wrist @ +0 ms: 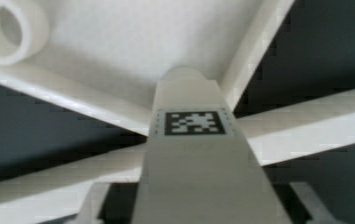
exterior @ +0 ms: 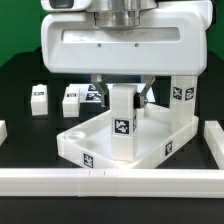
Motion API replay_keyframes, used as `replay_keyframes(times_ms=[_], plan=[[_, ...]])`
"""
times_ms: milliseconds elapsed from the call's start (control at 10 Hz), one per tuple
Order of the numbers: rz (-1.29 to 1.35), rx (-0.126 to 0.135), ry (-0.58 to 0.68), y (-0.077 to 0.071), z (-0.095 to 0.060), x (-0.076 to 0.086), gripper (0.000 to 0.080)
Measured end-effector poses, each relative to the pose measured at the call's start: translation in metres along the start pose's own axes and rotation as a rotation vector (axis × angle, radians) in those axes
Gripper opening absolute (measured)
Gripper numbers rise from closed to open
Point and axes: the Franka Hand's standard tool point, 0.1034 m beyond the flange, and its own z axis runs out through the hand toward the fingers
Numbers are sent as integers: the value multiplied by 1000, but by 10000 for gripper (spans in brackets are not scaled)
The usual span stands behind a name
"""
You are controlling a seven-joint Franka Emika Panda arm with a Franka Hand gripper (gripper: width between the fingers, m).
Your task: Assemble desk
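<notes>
Holding the white leg [exterior: 122,112] looks easy. It is a small square post of hard plastic, so I think it is light and stiff and will not bend or squash. Its sides are smooth and a bit shiny, so it may slip or tip if the hold is loose. The flat sides near the top look like the best place to pinch. That is where the end effector [exterior: 122,95] is clenched on it, with one finger on each side.

The leg points straight down under the end effector and has a black-and-white tag [exterior: 122,127] on its face. Its low end is down inside the tabletop [exterior: 75,143], a white tray with a raised rim, right below the end effector. I cannot tell if the leg touches the tray.

The wrist view shows a round socket [wrist: 10,35] in one tray corner, off to the side of the leg, not under it. A standing leg [exterior: 183,95] is up in a far corner of the tray. A loose leg [exterior: 40,98] and a second loose leg [exterior: 72,100] lie farther off on the black counter [exterior: 25,125]. A long white rail [exterior: 110,181] runs along its edge.
</notes>
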Motion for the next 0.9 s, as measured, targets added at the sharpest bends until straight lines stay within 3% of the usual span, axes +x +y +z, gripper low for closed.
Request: replay_keyframes(times_ms=[600,900], plan=[[647,14,-12,-3,1,-1,289],[745,13,-12,-3,1,-2,299]])
